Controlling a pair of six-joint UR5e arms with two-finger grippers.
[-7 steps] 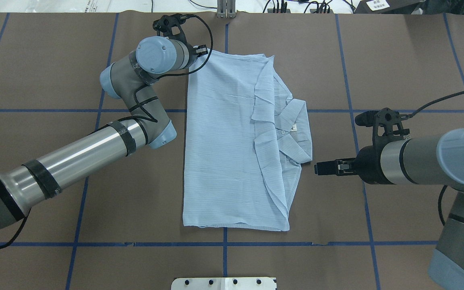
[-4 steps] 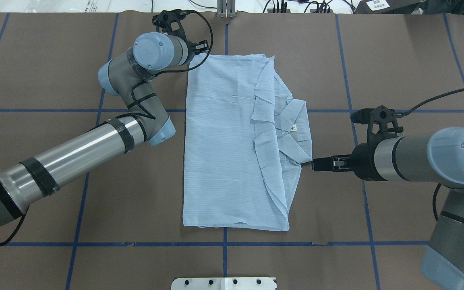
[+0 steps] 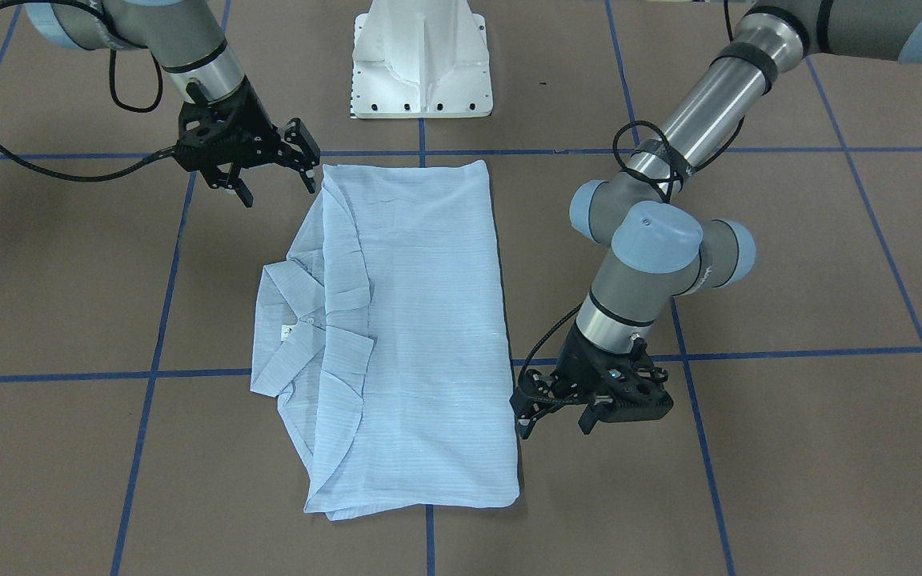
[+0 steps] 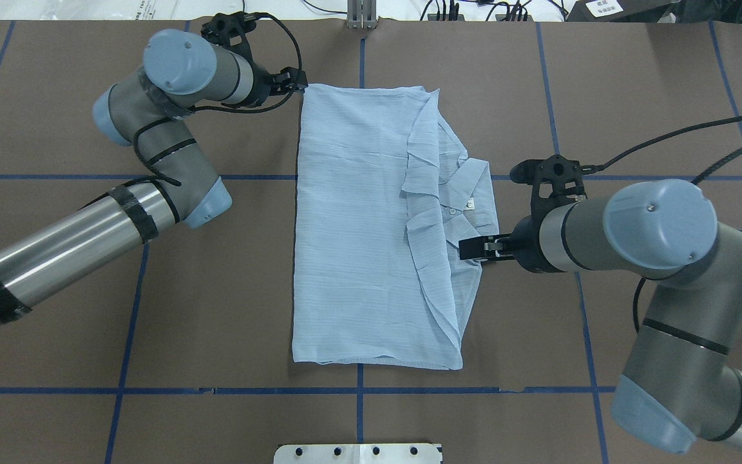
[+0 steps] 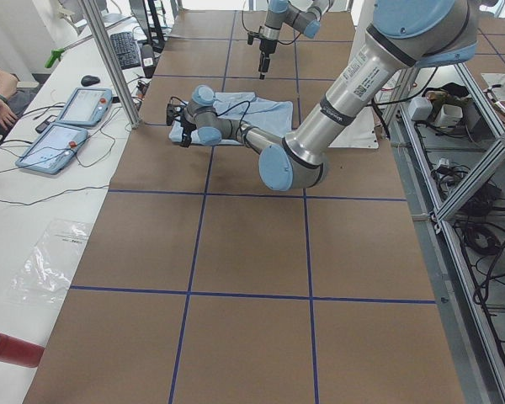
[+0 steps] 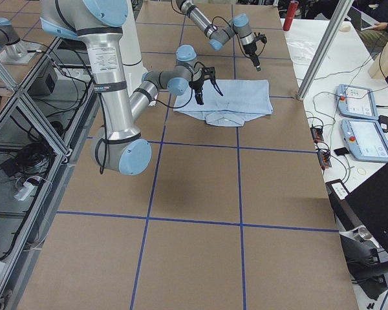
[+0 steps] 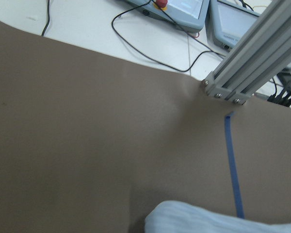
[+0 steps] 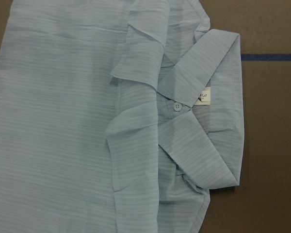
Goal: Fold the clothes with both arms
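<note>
The right jaws are spread, holding nothing. They hang clear of the cloth above the collar side of the shirt, and their wrist camera looks straight down on the collar, a small white button and a label. The left jaws look parted and empty. They sit low, just beside the shirt's far corner on the robot's left; whether they touch the cloth I cannot tell. The left arm reaches in bent at the elbow, and the right arm curls over from the other side.

The pale blue shirt lies flat in the middle of the worktop, folded into a long rectangle. Its collar points to the robot's right and both front edges are turned inward.

The worktop is covered in brown paper marked into squares by blue tape lines. The white pedestal base stands at the robot's edge. Past the far edge, an aluminium post rises beside two teach pendants and loose cables on a white surface. A red cylinder lies there too.
</note>
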